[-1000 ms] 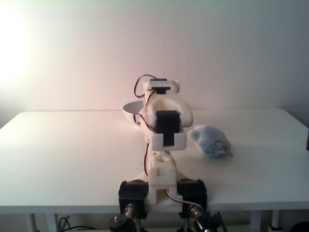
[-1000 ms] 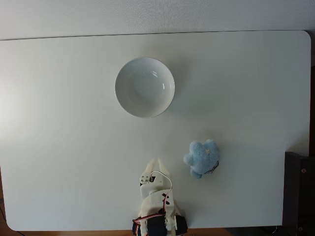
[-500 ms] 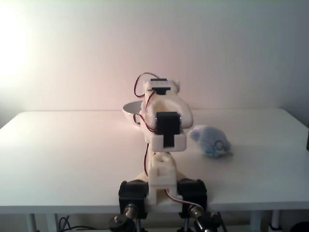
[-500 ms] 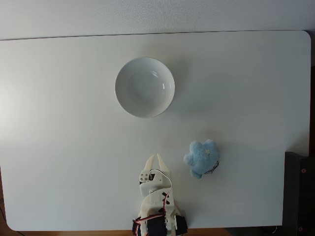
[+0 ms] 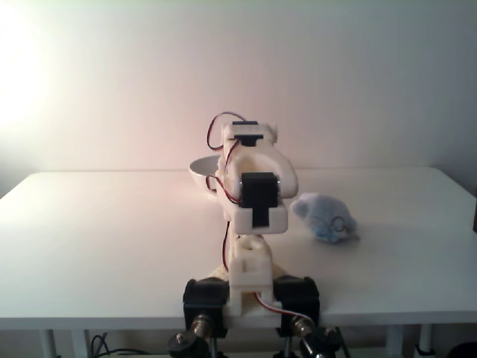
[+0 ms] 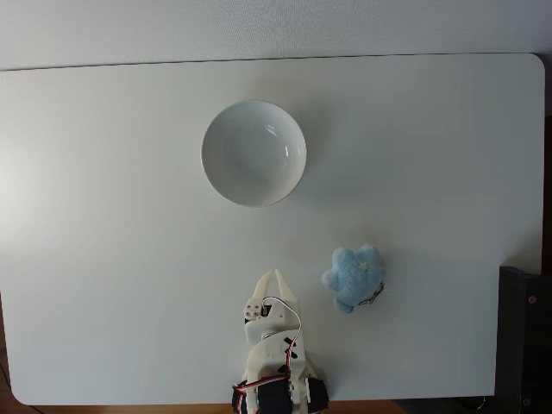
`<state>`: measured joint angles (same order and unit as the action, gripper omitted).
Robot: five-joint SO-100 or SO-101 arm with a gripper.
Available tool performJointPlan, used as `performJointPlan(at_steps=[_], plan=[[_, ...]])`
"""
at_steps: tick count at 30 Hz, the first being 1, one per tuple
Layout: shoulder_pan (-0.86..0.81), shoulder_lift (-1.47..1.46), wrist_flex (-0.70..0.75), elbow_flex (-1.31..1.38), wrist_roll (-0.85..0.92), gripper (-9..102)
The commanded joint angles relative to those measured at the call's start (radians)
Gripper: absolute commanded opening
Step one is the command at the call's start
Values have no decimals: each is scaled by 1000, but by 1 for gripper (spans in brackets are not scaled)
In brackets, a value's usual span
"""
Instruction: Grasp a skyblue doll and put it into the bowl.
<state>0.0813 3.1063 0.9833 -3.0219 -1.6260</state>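
You've got a white tabletop (image 6: 103, 285) taking up most of the top-down fixed view, rounded corners, pale wall behind it in the front-on fixed view. The white arm (image 5: 253, 216) sits clamped at the tabletop's 6 o'clock edge, folded up over its base, black servos and red wires showing.

Next down, the bowl (image 6: 254, 153): white, glossy, nothing in it, at about 12 o'clock from the arm, well apart from it. In the front-on fixed view you only catch its rim (image 5: 198, 168) poking out at the arm's 9 o'clock side.

The skyblue doll (image 6: 354, 277) lies on the tabletop at roughly 5 o'clock from the bowl, well apart from it, and near the tool at its 2 o'clock. Its metal clasp (image 5: 340, 223) shows on the near side in the front-on view.

Smallest: the tool (image 6: 274, 277) points toward 12 o'clock, its jaws parted just a little into a narrow V, tips not touching, nothing between them. It is beside the doll, not touching it.
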Motion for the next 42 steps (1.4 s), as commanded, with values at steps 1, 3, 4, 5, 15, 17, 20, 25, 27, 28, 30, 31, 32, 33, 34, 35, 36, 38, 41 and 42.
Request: performJointPlan(at_steps=[1, 3, 4, 5, 15, 17, 20, 25, 27, 28, 30, 31, 32, 33, 34, 35, 36, 38, 41, 42], plan=[[3, 296, -9, 5, -6, 0], [2, 296, -3, 5, -6, 0], [-2, 296, -3, 5, -6, 0], [-2, 296, -3, 5, -6, 0], [-5, 296, -3, 6, 3, 0], [-5, 296, -3, 9, 5, 0], [-6, 296, -11, 8, 3, 0], [-6, 295, -3, 6, 3, 0], [-6, 295, -3, 6, 5, 0], [-6, 295, -3, 6, 5, 0], [-6, 295, -3, 6, 5, 0], [-6, 295, -3, 6, 5, 0], [-5, 295, -3, 6, 5, 0], [-3, 295, -3, 6, 6, 0], [-3, 295, -3, 6, 6, 0], [-3, 295, -3, 9, 6, 0], [-5, 295, -3, 11, 6, 0], [-6, 295, -3, 17, 6, 0], [-6, 295, -3, 20, 6, 0], [-8, 295, -3, 21, 6, 0]])
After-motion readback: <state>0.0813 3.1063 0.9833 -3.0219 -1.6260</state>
